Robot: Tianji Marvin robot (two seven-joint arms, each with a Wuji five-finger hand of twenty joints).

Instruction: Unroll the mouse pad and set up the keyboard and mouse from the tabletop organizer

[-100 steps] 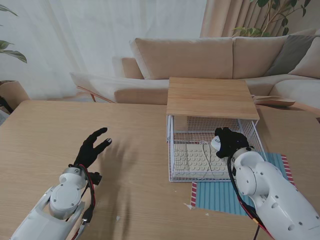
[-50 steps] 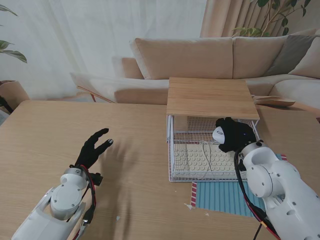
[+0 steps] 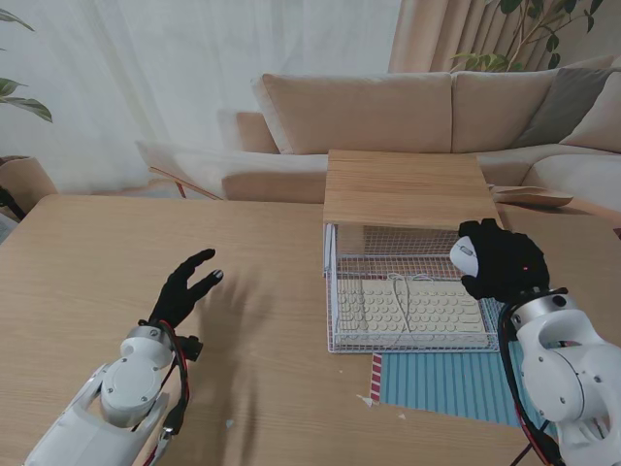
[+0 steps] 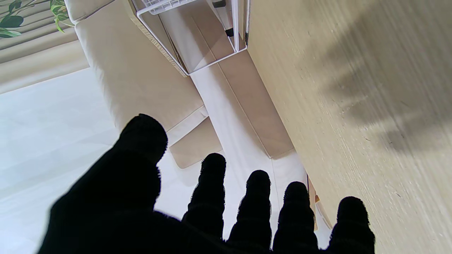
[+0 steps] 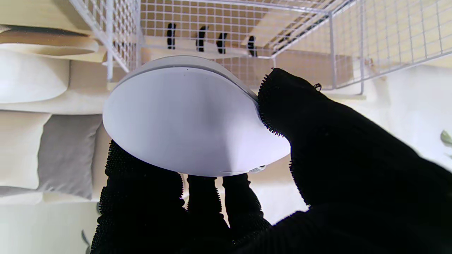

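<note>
My right hand is shut on the white mouse, held in the air at the right front corner of the wire organizer. The right wrist view shows the mouse pinched between thumb and fingers. A white keyboard with a cable over it lies inside the organizer, under its wooden top. The blue striped mouse pad lies flat on the table in front of the organizer. My left hand hovers open over the table's left part, fingers spread and holding nothing.
The wooden table stretches wide to the left of the organizer. A beige sofa stands behind the table, with a curtain and plants beyond. The organizer's corner shows in the left wrist view.
My right hand has carried the mouse up and to the right, out of the organizer's front, uncovering the keyboard. The left hand has hardly moved.
</note>
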